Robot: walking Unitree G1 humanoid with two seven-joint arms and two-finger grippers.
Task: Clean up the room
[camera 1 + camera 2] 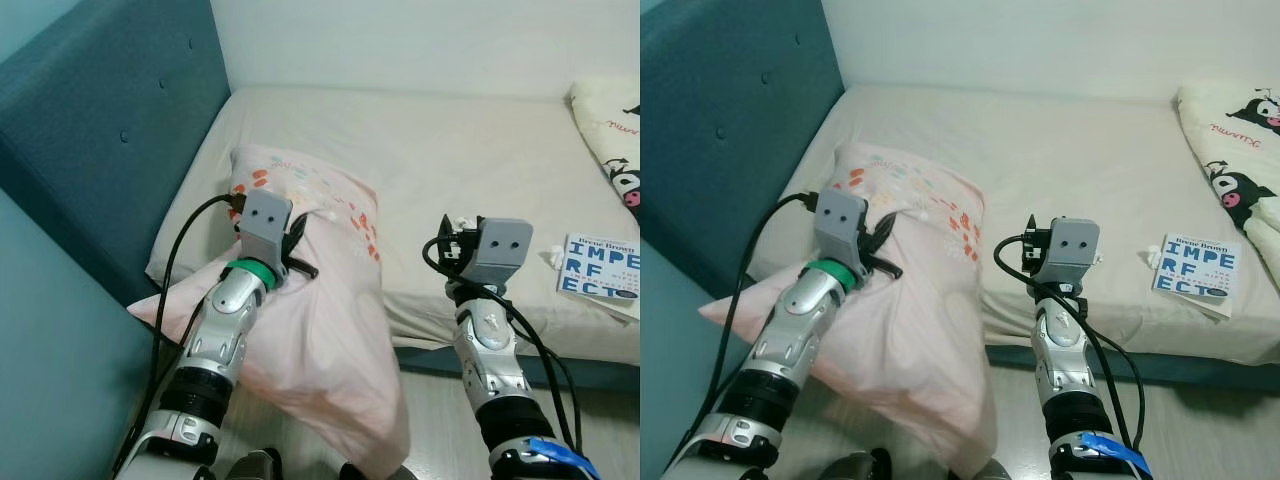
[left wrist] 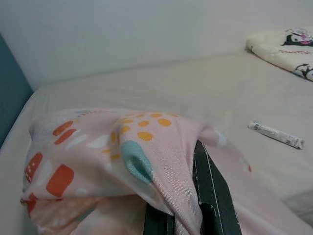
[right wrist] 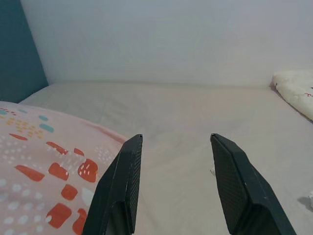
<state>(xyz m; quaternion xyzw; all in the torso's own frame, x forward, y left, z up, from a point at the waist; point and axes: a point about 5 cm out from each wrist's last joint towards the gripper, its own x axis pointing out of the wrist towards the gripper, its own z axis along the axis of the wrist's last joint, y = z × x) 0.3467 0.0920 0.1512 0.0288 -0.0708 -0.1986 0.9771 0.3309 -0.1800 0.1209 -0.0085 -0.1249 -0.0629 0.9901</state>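
Where the pink pillow (image 1: 320,300) hangs over the near edge of the bed (image 1: 440,170), at lower left of the head views, the left claw (image 1: 298,250) is clamped on its fabric. The left wrist view shows the patterned cloth bunched over the black fingers (image 2: 210,191), which are pressed together on it. The pillow's upper part lies on the mattress near the teal headboard (image 1: 100,130); its lower part droops below the bed edge toward the floor.

The right claw (image 3: 178,171) sits at lower centre-right of the head views, above the near edge of the bed, with its two fingers apart and nothing between them. In the right wrist view the pillow's orange-spotted corner lies just beside one finger, not touching it.

A book (image 1: 600,272) with blue lettering lies flat on the mattress at the right edge of the frame, well apart from the pillow. A cream blanket (image 1: 1240,140) with cartoon figures occupies the upper right corner of the bed. A small white tube (image 2: 276,134) lies on the sheet in the left wrist view.
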